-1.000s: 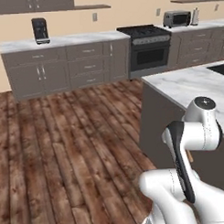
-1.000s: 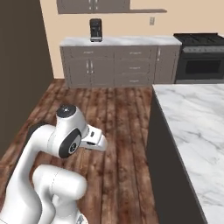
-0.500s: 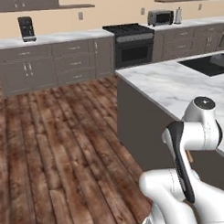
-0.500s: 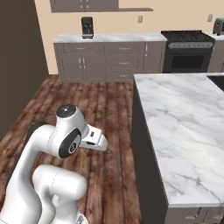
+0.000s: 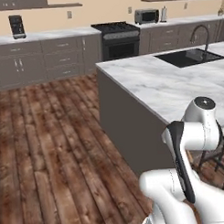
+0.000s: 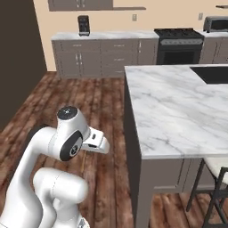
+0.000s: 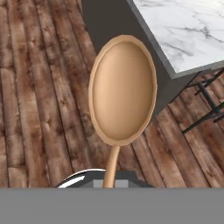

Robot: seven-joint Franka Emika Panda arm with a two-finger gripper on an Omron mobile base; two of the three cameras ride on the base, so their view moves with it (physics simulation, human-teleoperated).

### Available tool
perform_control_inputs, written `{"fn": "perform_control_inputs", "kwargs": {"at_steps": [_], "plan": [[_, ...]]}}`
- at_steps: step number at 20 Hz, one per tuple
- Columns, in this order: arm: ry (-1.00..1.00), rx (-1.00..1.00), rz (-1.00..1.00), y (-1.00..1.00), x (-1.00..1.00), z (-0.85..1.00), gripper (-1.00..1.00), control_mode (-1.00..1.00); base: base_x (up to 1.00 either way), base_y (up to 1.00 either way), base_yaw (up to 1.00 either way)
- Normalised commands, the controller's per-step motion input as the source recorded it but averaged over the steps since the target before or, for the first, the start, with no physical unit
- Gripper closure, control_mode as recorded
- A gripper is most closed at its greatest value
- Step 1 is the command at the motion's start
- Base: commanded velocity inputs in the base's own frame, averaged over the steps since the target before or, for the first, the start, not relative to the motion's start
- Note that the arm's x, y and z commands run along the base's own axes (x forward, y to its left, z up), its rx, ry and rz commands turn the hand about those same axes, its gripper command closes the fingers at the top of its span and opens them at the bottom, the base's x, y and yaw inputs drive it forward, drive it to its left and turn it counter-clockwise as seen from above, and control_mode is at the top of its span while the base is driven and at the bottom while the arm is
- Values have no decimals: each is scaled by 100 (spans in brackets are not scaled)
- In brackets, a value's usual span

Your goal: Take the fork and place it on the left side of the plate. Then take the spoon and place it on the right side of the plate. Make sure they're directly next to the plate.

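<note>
The copper-brown spoon (image 7: 122,87) stands close in front of the hand camera. Its oval bowl points away and its thin handle runs down into my gripper (image 7: 111,183), which is shut on it. The arm is folded low over the wooden floor, with the hand (image 6: 95,141) beside the near left corner of the marble island (image 6: 178,107). The spoon hangs above the floor, off the island's corner (image 7: 183,26). The fork and the plate are out of view.
The island (image 5: 167,84) carries a sink with a tap (image 5: 187,57) at its far end. Dark stools (image 6: 213,178) stand by its near side. A stove (image 5: 116,40) and grey cabinets line the back wall. Open wooden floor (image 5: 51,143) lies to the left.
The base has driven and turned, so the whole scene has shifted left and more of the island is in view. The arm keeps the same folded pose.
</note>
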Motion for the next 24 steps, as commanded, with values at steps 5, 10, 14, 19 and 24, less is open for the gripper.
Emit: {"fn": "perform_control_inputs", "kwargs": {"at_steps": [5, 10, 14, 19, 24], "plan": [[0, 0, 0, 0, 0, 0, 100, 100, -13, -70, -7], [0, 0, 0, 0, 0, 0, 100, 100, 10, -88, -6], [0, 0, 0, 0, 0, 0, 100, 100, 0, -100, -2], [0, 0, 0, 0, 0, 0, 100, 100, 0, -100, 0], [0, 0, 0, 0, 0, 0, 100, 100, 0, -100, 0]]}}
